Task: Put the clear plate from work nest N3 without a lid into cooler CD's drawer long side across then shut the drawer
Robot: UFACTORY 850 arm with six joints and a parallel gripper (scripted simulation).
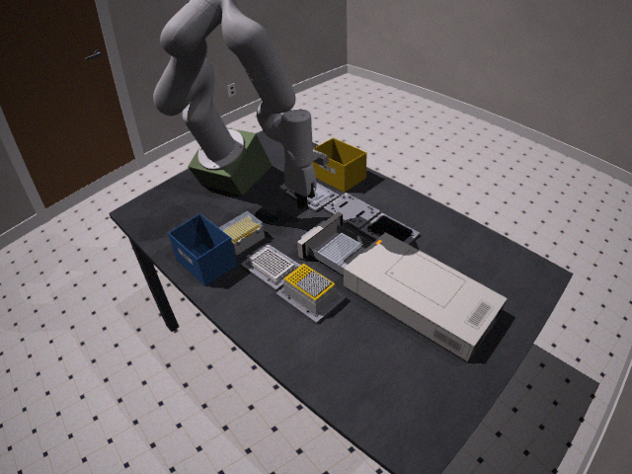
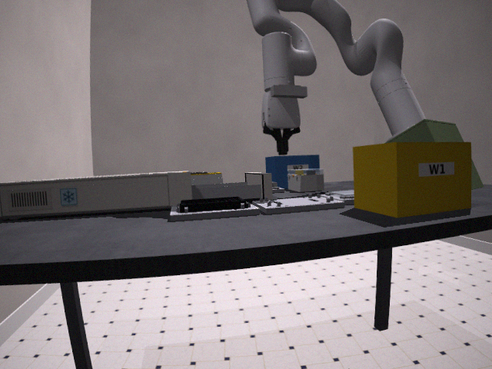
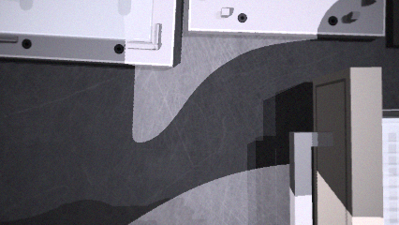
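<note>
The gripper (image 2: 282,150) hangs above the bench (image 1: 356,356) near the drawer's front, fingers pressed together on nothing. The cooler (image 1: 424,290) lies long across the bench with its drawer (image 1: 326,243) pulled out, and the clear plate (image 1: 339,248) lies flat inside it; its orange lamp (image 1: 378,242) shows at the corner above the drawer. In the wrist view the drawer's front panel (image 3: 348,141) stands at right with a strip of the plate's grid (image 3: 391,164) beyond it. Behind the drawer runs a row of three nests: the one under the wrist (image 1: 324,196) carries a pale flat piece, the middle one (image 1: 352,206) shows only its locators, and the end one (image 1: 403,235) carries a black tray (image 1: 390,227). The yellow bin (image 1: 341,162), marked W1 in the exterior view, and the blue bin (image 1: 201,249) both look open with dark insides; I cannot tell whether anything lies in them. Beside the blue bin sits a clear box of yellow tips (image 1: 243,230), then a white grid plate (image 1: 272,263) on its nest and a yellow-rimmed tip rack (image 1: 309,282) on another.
</note>
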